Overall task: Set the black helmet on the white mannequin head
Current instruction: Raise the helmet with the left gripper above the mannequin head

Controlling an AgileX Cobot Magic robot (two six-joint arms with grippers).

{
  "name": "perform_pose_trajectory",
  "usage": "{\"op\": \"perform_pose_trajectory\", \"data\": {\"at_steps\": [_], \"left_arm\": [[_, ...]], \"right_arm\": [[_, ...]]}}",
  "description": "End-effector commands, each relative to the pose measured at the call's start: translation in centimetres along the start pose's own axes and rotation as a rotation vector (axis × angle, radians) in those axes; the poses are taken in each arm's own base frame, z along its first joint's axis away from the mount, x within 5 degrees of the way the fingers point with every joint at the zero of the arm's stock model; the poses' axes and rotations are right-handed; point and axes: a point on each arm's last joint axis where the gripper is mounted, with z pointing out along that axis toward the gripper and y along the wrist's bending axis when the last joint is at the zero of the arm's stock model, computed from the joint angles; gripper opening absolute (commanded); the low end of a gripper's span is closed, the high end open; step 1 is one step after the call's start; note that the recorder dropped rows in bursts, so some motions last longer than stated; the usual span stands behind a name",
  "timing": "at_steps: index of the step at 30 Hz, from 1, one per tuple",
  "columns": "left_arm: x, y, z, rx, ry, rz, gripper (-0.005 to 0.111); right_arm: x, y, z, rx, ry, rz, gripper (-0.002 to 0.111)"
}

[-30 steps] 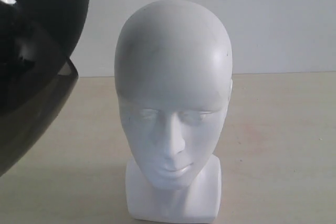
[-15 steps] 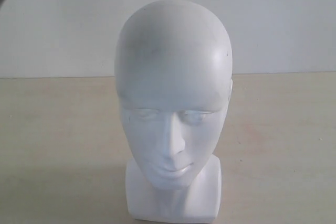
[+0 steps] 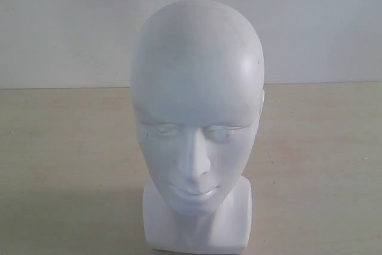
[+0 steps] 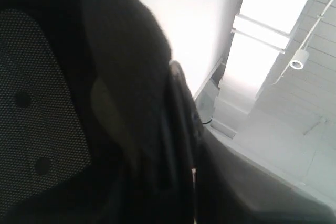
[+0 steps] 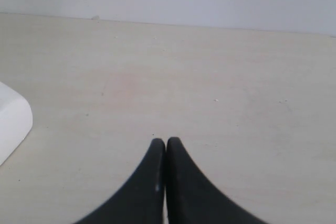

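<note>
I cannot tell my left jaws' grip on the helmet (image 4: 105, 103) filling the left-wrist frame's left, my right jaws closed empty, so lowering off-centre could topple the centre-frame head (image 3: 197, 106).

One white mannequin head (image 3: 197, 117), at six o'clock on the one tabletop (image 3: 322, 159). One black helmet (image 4: 126, 77), seen in the left wrist view. Two pincers (image 5: 166, 145), each with two fingertips.

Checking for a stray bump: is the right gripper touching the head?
Apart. The right wrist view shows bare table between the shut right gripper and the head at its base.
</note>
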Motion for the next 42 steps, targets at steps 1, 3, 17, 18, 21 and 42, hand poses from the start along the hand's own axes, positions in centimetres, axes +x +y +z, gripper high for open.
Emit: {"op": "perform_pose_trajectory", "data": {"at_steps": [1,3,17,18,21,42], "left_arm": [[-0.1,-0.2,1.8,0.008,0.008,0.001,0.004],[0.0,-0.1,2.5,0.008,0.008,0.011,0.004],[1.9,1.4,6.3,-0.028,0.099,0.180,0.004],[1.9,1.4,6.3,-0.027,0.096,0.180,0.004],[1.8,1.4,6.3,-0.026,0.094,0.199,0.004],[4.6,1.4,8.4,0.210,0.189,0.022,0.004]], "right_arm": [[-0.1,0.0,0.0,0.004,-0.010,0.000,0.000],[-0.1,0.0,0.0,0.004,-0.010,0.000,0.000],[-0.1,0.0,0.0,0.004,-0.017,0.000,0.000],[-0.1,0.0,0.0,0.004,-0.017,0.000,0.000],[-0.1,0.0,0.0,0.004,-0.017,0.000,0.000],[-0.1,0.0,0.0,0.004,-0.017,0.000,0.000]]}}
